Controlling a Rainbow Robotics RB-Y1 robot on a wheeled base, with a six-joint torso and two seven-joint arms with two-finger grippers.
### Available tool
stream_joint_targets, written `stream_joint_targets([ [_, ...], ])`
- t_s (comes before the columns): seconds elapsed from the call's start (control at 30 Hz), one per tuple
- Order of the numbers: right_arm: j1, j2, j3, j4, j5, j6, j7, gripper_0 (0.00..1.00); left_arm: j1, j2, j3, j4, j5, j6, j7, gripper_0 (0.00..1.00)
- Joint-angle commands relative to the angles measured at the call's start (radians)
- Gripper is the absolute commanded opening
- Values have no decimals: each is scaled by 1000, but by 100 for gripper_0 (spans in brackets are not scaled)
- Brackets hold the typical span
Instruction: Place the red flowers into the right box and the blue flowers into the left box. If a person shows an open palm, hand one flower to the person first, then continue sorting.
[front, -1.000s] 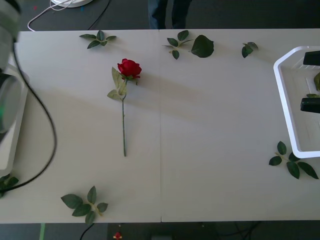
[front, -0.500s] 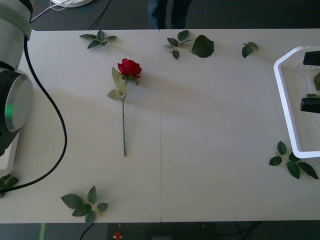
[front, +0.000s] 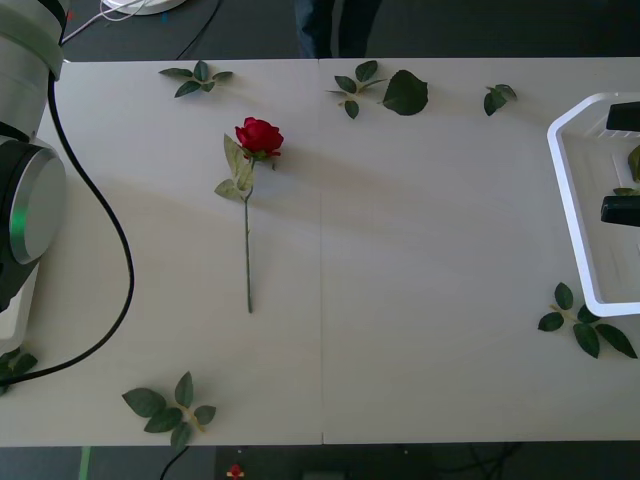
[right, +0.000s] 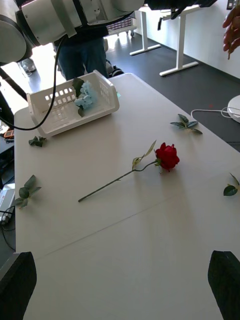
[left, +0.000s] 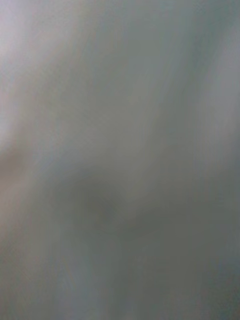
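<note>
a: rose (front: 258, 136) first. one red flower lies flat on the table (front: 420, 300), left of the middle seam, bloom toward the far edge and stem pointing back at the robot. nothing touches it.

b: and the arms?

a: the right gripper (right: 120, 285) hangs above the right box (front: 575, 215), its two black fingers wide apart at the corners of its wrist view, holding nothing. i judge it sits there because that box is where reds go, so it is well apart from the rose it would need next.

b: the left one?

a: the left arm (front: 25, 190) is a grey joint and a black cable at the table's left edge. whether its gripper is parted or closed i cannot tell, since its wrist view is a grey blur.

b: boxes?

a: the left box (right: 72, 102) is clear in the right wrist view, a white slotted basket with a pale blue flower (right: 87, 97) and a leaf inside. that fits the sorting rule. in the front view the arm covers nearly all of it. the right box is cut by the frame edge, so i can't say what it contains beyond a bit of green.

b: anyone asking for a flower?

a: a person's hand (right: 232, 27) shows at the corner of the right wrist view, cut off, and i can't make out an open palm. loose leaf sprigs (front: 170, 405) lie scattered near the table edges.
</note>
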Motion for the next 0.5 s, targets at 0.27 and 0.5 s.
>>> stream_joint_targets([
  [0.27,7,-47,-17,-19,-14,4,27,100,-74,-2,28,-11,8,-10,-86,0],
  [0.5,7,-47,-17,-19,-14,4,27,100,-74,-2,28,-11,8,-10,-86,100],
])
